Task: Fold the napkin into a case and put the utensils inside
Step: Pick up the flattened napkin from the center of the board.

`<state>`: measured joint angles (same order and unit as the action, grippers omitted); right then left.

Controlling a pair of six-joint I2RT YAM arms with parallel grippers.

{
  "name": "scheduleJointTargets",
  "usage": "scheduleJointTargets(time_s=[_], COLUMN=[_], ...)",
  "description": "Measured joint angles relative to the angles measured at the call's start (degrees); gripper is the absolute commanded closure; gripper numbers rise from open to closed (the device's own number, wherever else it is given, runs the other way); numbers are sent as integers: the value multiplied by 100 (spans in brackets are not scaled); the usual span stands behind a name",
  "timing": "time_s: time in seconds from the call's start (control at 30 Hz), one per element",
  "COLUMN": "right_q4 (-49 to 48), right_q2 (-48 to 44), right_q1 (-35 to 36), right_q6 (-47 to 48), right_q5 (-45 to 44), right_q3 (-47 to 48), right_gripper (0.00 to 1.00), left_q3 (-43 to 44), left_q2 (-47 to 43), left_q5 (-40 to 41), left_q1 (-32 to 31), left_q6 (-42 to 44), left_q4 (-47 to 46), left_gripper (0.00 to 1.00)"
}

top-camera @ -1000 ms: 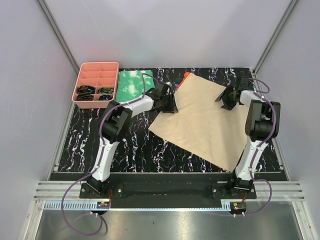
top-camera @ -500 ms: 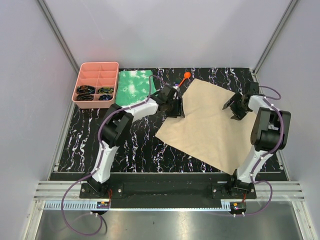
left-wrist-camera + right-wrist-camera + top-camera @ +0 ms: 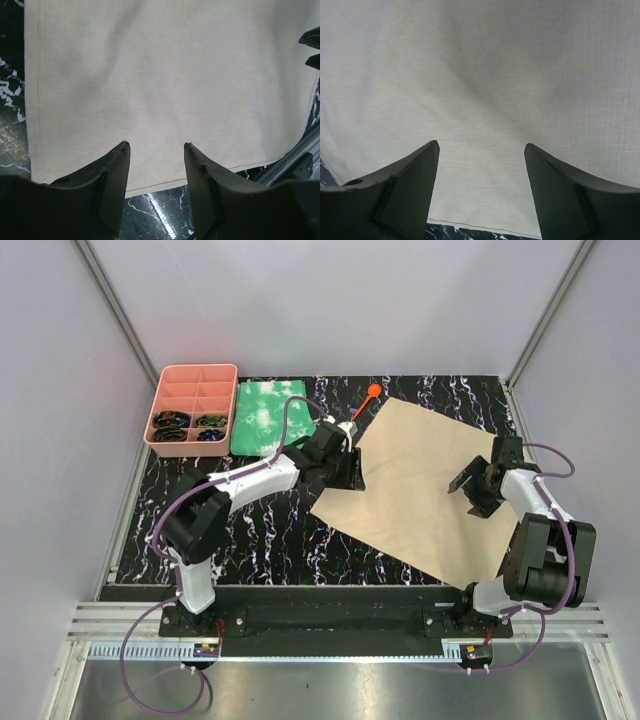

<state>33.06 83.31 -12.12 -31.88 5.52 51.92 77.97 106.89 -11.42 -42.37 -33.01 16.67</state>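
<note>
Lying flat on black marbled table [image 3: 260, 530]: napkin [image 3: 420, 480].

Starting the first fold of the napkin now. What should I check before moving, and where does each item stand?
1. Napkin flat and unfolded: ok.
2. Left gripper open, empty, over the napkin's edge: ok.
3. Right gripper open, empty, above the napkin: ok.
4. Orange spoon off the napkin: cannot tell; its head sits right by the far corner.
5. Blue utensil located: cannot tell.
6. Green cloth apart from the napkin: ok.
</note>
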Motion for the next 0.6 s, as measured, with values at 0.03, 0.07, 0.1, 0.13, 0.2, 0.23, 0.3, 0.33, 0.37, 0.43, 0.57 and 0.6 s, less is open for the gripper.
scheduleJointTargets(time_s=[0.03,0.07,0.1,0.13,0.2,0.23,0.3,0.33,0.37,0.43,0.57,0.6], right_q4=[20,37,50,68,70,63,7,-28,-81,-160,-166,-173], right_q2=[-20,-22,-22,-22,-13,4,101,175,304,577,1047,1156], right_q1=[0,0,0,0,0,0,0,0,0,2,33,52], right_q6=[4,15,24,42,83,114,173,192,212,238,297,315], right_q5=[-44,-79,-140,-197,-289,-341,-398,-409,-424,-428,-393,-393], right_q3=[-101,-175,-219,-254,-286,-286,-284,-282,-271,-234,186,308], right_gripper=[22,22,22,22,22,22,22,22,22,22,22,22], left_q3=[-122,-245,-323,-433,-684,-811,-1113,-1244,-1360,-1563,-1950,-2006], left_q2=[-26,-33,-33,-33,-72,-107,-243,-332,-422,-634,-1110,-1200], left_q5=[0,2,2,7,24,35,76,101,120,133,138,140], left_q1=[0,11,11,15,33,37,37,37,37,37,37,37], left_q6=[2,0,-2,-2,-7,-13,-48,-63,-101,-153,-280,-306], left_q4=[-20,-24,-20,-31,-122,-151,-234,-251,-280,-385,-649,-693], left_gripper=[52,52,52,52,52,51,50,49,48,47,46,45])
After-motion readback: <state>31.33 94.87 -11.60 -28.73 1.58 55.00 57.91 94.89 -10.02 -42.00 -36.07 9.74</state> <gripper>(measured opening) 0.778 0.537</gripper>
